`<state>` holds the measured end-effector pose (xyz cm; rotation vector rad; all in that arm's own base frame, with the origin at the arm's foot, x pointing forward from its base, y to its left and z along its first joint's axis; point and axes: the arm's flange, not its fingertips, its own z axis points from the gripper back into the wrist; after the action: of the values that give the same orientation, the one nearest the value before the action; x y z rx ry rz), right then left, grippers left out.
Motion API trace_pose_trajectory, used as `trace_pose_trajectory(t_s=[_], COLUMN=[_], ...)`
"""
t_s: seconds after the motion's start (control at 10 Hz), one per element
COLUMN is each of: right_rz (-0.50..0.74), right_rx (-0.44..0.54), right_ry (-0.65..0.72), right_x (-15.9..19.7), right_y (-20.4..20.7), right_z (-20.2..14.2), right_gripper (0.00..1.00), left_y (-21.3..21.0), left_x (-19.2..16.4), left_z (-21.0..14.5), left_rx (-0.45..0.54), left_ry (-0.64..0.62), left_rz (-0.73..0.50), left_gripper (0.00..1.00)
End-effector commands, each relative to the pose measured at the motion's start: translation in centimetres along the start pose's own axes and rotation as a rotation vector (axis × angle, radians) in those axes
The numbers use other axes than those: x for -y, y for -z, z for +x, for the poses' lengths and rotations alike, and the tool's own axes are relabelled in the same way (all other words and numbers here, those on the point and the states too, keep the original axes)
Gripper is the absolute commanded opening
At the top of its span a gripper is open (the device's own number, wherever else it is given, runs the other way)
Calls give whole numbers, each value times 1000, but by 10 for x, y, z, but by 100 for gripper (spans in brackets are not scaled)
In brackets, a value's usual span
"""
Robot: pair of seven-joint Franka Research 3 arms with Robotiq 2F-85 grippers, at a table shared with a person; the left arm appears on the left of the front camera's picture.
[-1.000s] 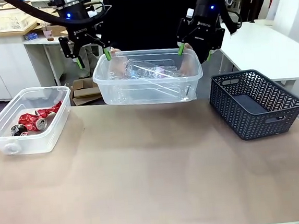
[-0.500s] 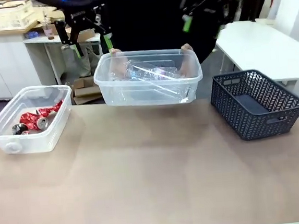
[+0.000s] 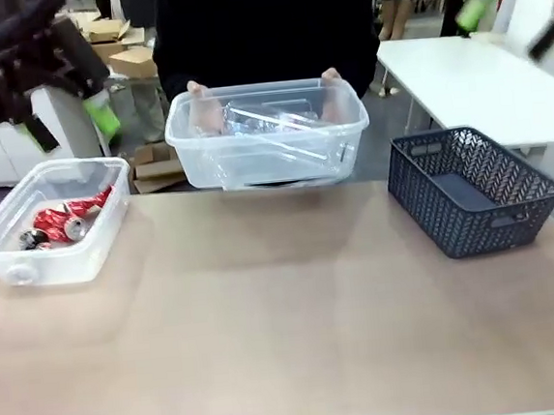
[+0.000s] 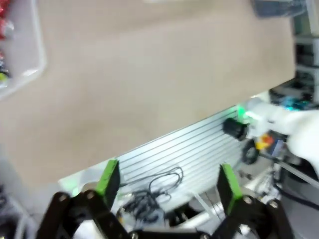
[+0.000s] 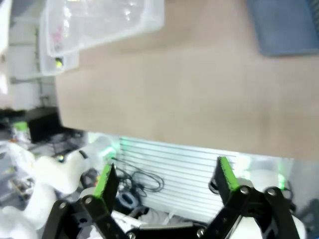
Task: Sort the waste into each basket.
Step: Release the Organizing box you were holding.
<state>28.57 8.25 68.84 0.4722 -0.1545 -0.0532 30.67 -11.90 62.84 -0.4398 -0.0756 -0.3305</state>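
Across the broad tan table, space is kept bare between the containers. At its far edge, a clear rectangular plastic tub of crumpled clear bottles is grasped at both ends by the person's hands (apparently for removal). A second clear tub, left, holds red cans. A dark grey lattice basket sits right. The left gripper and the right gripper are spread wide, holding nothing.

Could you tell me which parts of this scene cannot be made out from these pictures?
- Left pincer, front view: smeared by motion blur.
- Right pincer, front view: blurred and cut by the top right edge.
- Plastic bottles in the held tub: their number is lost behind the tub's glare.
- Person's hands: seen partly through the tub's clear walls.
- Cans: too small and crumpled to count.
- Left wrist view: cans cut by the left edge.
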Motion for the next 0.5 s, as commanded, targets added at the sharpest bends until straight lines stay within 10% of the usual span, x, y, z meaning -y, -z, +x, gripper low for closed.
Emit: trace_pose_trajectory(t_s=[0.0, 0.1, 0.2, 0.4], right_rz=[171, 0, 0, 0], right_rx=[39, 0, 0, 0], right_ry=[64, 0, 0, 0], right_x=[52, 0, 0, 0], right_y=[25, 0, 0, 0], right_z=[5, 0, 0, 0], right_gripper=[100, 100, 100, 100], left_y=[24, 34, 8, 8], left_x=[-40, -52, -22, -22], left_z=[-23, -2, -17, -17], left_rx=[123, 67, 57, 57], left_ry=[-25, -261, -13, -13], left_rz=[-195, -124, -90, -90], left_gripper=[100, 100, 100, 100])
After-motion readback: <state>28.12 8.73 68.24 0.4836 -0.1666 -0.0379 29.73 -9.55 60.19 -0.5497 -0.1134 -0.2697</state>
